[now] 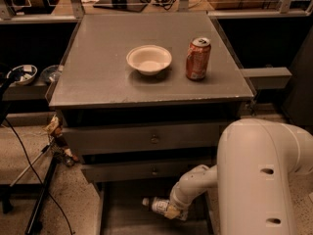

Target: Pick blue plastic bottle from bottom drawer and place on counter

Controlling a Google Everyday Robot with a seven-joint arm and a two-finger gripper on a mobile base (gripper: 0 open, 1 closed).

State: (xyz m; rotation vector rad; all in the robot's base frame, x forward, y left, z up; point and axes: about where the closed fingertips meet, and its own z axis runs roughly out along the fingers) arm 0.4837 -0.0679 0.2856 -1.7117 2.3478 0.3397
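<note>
My end effector (172, 210) is down in the bottom drawer (124, 217), right against the bottle (156, 204), which lies on its side with its white cap pointing left. It's clamped on. The label print is unreadable. On the matte gray worktop (98, 67) sit a round pale bowl (149, 59) and an upright orange can (198, 58), its lettering blurred.

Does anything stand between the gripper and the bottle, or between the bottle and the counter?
The gripper is at the small clear plastic bottle in the gray bottom drawer, nothing between. Going up, it must clear the middle drawer front and the gray counter edge; a white bowl and orange can stand farther back.
</note>
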